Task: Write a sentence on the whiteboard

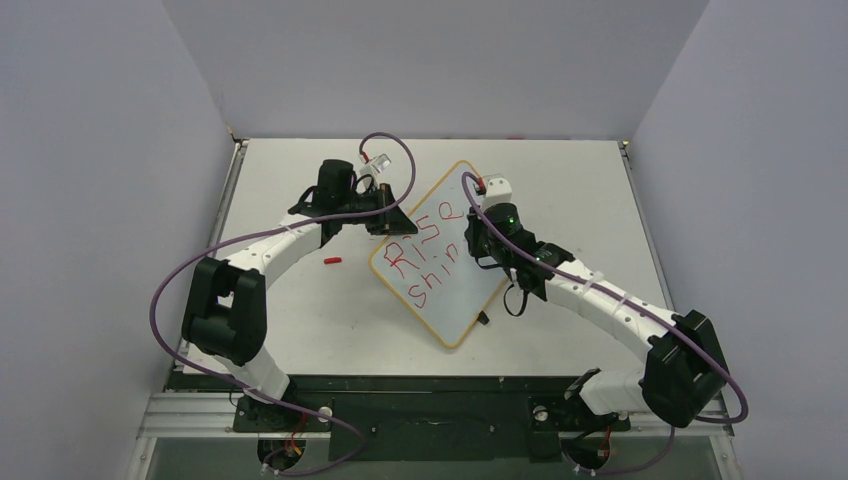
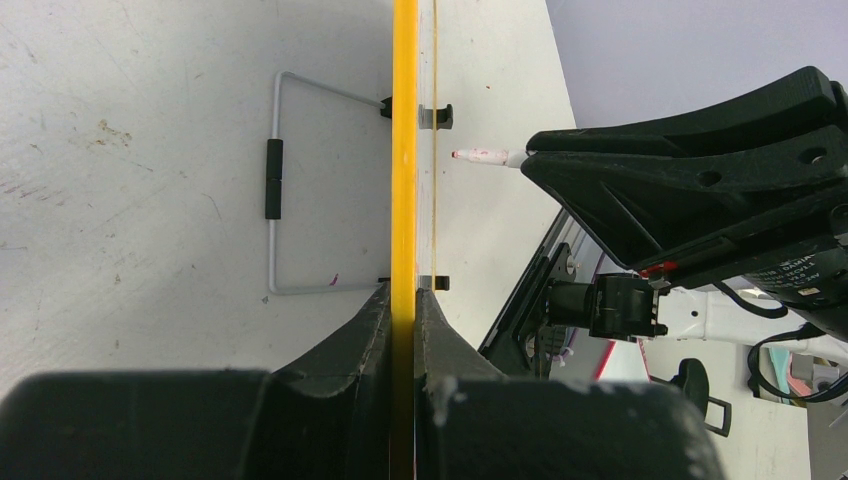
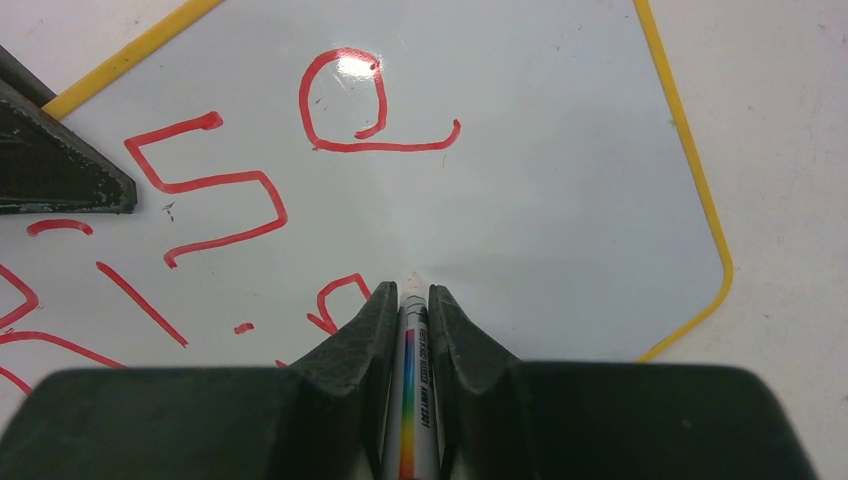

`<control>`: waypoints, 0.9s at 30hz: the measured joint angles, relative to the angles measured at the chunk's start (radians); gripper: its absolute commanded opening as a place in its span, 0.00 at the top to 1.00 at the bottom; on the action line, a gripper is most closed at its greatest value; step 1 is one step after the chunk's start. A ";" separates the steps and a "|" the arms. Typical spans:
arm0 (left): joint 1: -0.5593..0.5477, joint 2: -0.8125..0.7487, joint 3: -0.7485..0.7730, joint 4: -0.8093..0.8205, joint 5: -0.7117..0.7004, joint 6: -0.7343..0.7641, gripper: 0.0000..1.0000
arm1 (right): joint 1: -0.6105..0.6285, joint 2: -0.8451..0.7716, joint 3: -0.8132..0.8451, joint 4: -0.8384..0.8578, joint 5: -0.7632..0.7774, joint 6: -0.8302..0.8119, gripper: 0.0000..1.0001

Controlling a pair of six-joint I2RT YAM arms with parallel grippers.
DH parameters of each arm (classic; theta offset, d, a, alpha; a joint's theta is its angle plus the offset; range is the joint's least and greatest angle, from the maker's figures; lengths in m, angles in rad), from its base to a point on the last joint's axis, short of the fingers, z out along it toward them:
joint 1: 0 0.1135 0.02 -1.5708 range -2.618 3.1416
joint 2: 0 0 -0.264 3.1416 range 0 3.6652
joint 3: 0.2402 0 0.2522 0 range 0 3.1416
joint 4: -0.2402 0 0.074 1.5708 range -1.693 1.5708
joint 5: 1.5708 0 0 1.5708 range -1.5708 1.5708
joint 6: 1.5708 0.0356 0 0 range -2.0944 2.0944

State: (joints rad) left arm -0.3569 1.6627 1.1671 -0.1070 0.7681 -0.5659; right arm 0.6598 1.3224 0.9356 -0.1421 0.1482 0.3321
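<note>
1. Currently mid-sentence: the whiteboard (image 1: 455, 310) is held tilted over the worktop (image 1: 580, 200), with red "RISE" and "shin" written.
2. Left tool (image 2: 403, 290) clamps the board's yellow frame; right tool (image 3: 410, 295) pinches the marker (image 3: 409, 420) (tip just off the board).
3. Next, I reckon: touch down after "shin", lightly.

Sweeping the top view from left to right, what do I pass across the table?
Left arm's elbow → small red piece lying on the table → whiteboard → right arm's elbow. Both arms' fingers overlap the board, so they are left out.
</note>
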 measured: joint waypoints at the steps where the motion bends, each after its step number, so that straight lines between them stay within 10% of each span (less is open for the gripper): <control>1: 0.000 0.000 0.000 0.000 0.000 0.000 1.00 | 0.000 0.001 0.000 0.000 -0.002 0.000 1.00; 27: 0.000 0.000 0.000 -0.002 -0.001 0.001 1.00 | -0.063 0.081 0.035 0.042 -0.042 0.016 1.00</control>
State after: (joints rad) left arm -0.3565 1.6627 1.1671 -0.1089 0.7670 -0.5652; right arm 0.5968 1.4036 0.9703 -0.1001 0.1062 0.3481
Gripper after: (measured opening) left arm 0.040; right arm 0.101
